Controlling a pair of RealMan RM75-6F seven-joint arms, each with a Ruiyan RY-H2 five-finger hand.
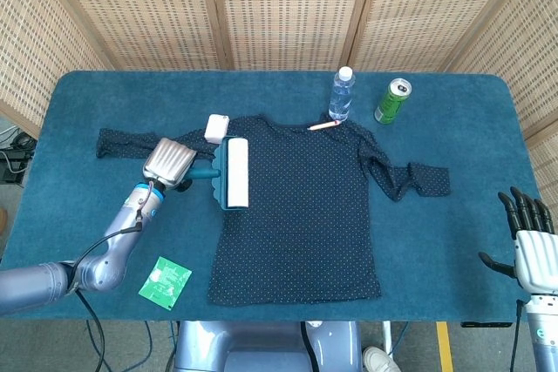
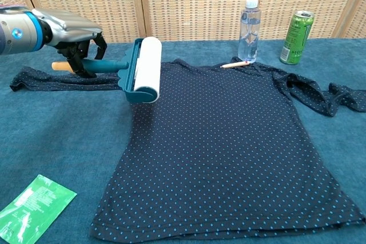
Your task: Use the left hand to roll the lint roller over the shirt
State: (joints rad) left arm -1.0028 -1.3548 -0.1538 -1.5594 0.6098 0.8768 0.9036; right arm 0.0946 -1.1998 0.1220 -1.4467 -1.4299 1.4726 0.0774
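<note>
shirt (image 1: 301, 215) middle open, pencil (image 1: 323, 125), bottle (image 1: 341, 94) at collar

Left hand (image 2: 80, 35) grips lint roller (image 2: 143, 70) above shirt (image 2: 229, 141).

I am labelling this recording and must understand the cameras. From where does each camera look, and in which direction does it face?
Head view: sits high above the near table edge, looks steeply down on the whole table; shows the left hand with its arm, the right hand and the robot's base.
Chest view: sits low at the near edge, looks forward across the shirt to the wicker screen; shows only the left hand.
Both share the lint roller, shirt, bottle and can.
</note>
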